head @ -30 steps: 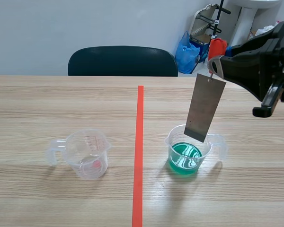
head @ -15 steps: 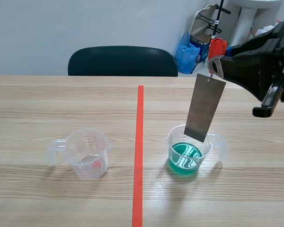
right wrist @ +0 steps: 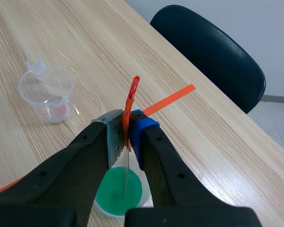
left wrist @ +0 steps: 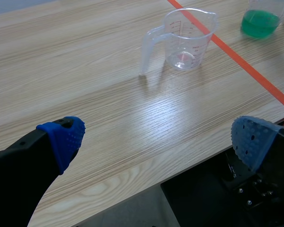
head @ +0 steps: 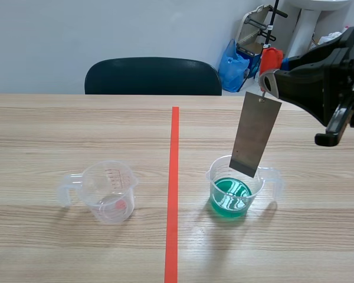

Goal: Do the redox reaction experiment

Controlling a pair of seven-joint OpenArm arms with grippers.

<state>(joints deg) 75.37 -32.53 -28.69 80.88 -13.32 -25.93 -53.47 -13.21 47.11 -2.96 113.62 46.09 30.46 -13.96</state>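
A grey metal strip [head: 255, 134] hangs from my right gripper [head: 267, 84], tilted slightly, with its lower edge at the rim of a clear measuring cup of green liquid [head: 234, 187]. In the right wrist view the right gripper [right wrist: 128, 128] is shut on an orange-red tab [right wrist: 131, 100] at the strip's top. The thin strip [right wrist: 126, 172] hangs edge-on over the green cup [right wrist: 117, 190]. A second clear cup [head: 109, 191], nearly empty, stands left of the tape line. My left gripper [left wrist: 158, 137] is open above the table's near edge, well short of that empty cup [left wrist: 185, 39].
An orange-red tape line [head: 173, 188] divides the wooden table between the cups. A dark chair back [head: 153, 76] stands behind the far edge. Bags and clutter [head: 242, 62] sit in the back right corner. The green cup [left wrist: 260, 20] shows beyond the tape in the left wrist view.
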